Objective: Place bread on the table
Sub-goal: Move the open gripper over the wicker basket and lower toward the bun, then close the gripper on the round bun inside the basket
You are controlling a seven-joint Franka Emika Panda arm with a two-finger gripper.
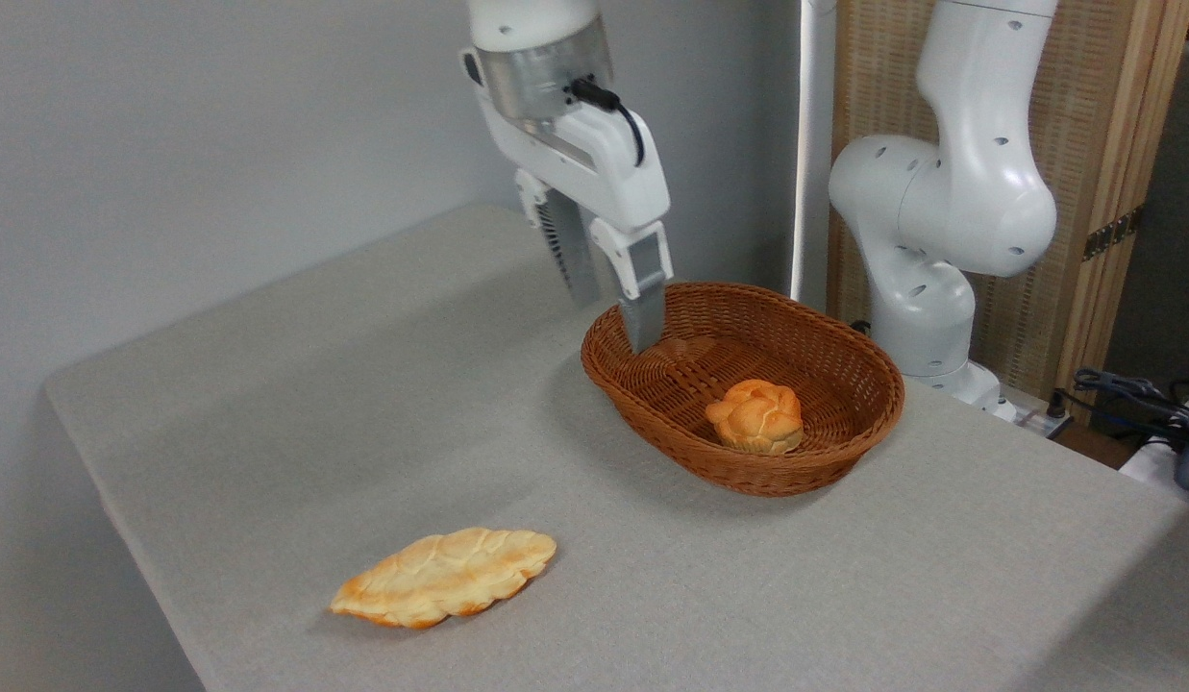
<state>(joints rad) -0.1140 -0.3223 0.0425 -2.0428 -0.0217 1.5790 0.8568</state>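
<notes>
- Wide stretch of bare light grey cloth-covered table (296, 404) left of and in front of the brown oval wicker basket (849, 423): open from above and from the sides.
- Flat leaf-shaped pale golden loaf (447, 576) near the front edge, alone on that stretch, well apart from the basket.
- Raised basket wall around the small round golden-orange bun (757, 415); open only from above.
- White two-finger gripper (608, 312) over the basket's left rim.
- White arm base (926, 317) close behind the basket, blocking the rear right.

The bread (757, 415) sits in the basket (652, 408), right of middle on the bench (315, 384). The loaf (445, 577) lies lower left.
</notes>
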